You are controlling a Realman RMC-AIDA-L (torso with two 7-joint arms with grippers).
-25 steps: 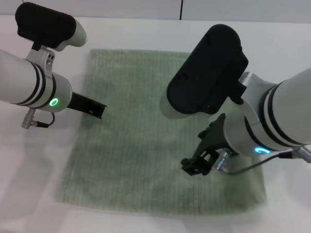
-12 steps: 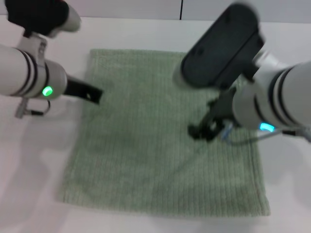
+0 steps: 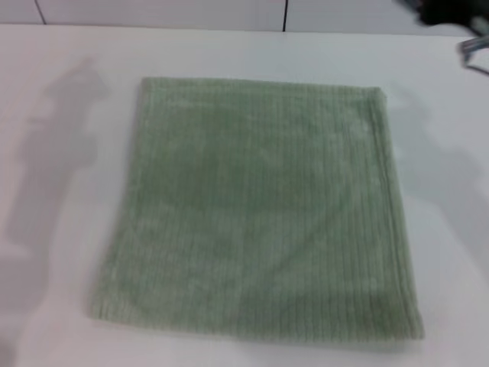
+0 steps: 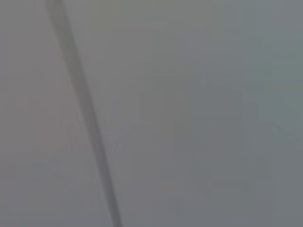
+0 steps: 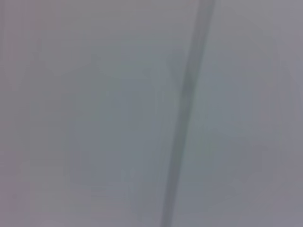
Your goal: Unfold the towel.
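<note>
The pale sage-green towel [image 3: 256,206] lies spread flat on the white table [image 3: 61,191] in the head view, roughly square, with ribbed lines and a hemmed edge along its right side. Nothing touches it. Neither gripper shows in the head view; only a dark blurred bit of the right arm [image 3: 451,11] sits at the top right corner. The left arm is out of view. Both wrist views show only a plain grey surface with a dark seam line [image 4: 85,113] [image 5: 187,113], with no towel and no fingers.
The white table surrounds the towel on all sides. A wall with dark vertical seams [image 3: 285,14] runs along the table's far edge. Faint arm shadows lie on the table at left [image 3: 53,153].
Both arms have lifted away from over the towel and left the head view, the left one to the left, the right one to the upper right. The towel stays flat.
</note>
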